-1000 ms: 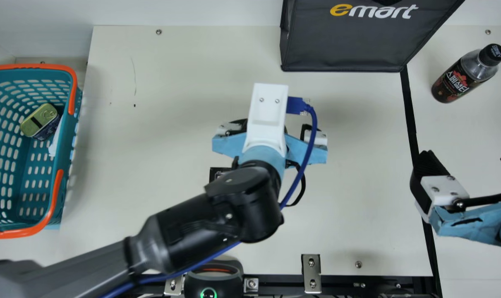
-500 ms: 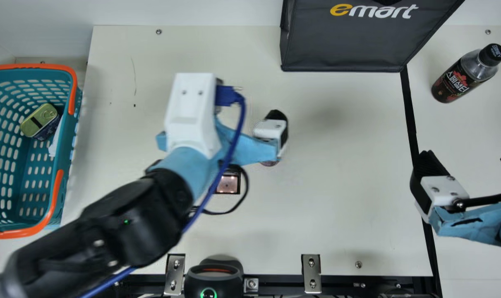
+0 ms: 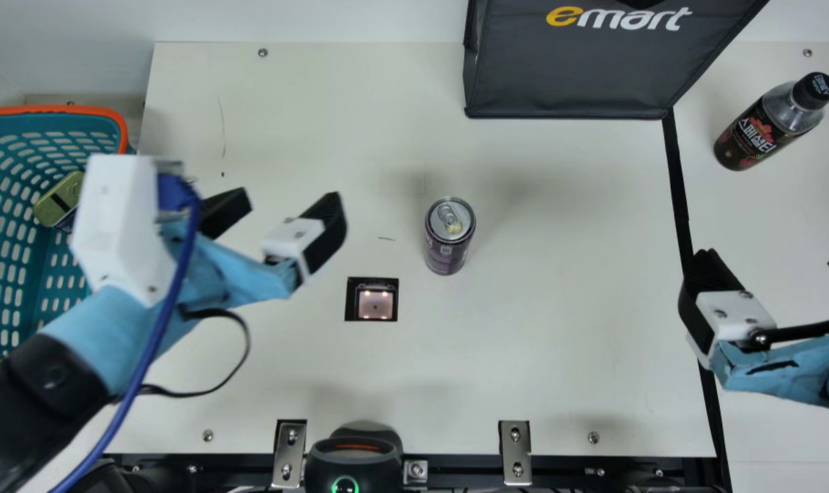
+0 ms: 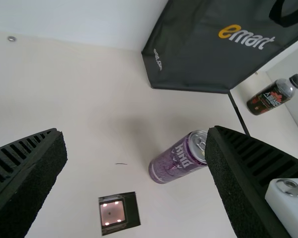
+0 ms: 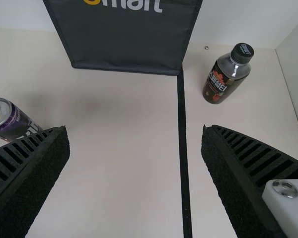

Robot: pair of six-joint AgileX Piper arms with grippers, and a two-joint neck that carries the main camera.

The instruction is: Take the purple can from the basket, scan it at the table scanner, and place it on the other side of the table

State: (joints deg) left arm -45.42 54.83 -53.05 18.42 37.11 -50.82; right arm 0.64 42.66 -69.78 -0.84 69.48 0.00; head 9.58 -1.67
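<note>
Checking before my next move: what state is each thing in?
Left gripper: open, empty
Right gripper: open, empty
Purple can: standing upright on the table
Table scanner: window lit
Basket: holding a tin
Bottle: upright, cap on
Bag: standing

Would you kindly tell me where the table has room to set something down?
The widest bare patch lies between the purple can and the black strip; another lies at the back, between the basket and the dark bag. It is tighter beside the basket, where the left claw hovers, and between can and scanner.
</note>
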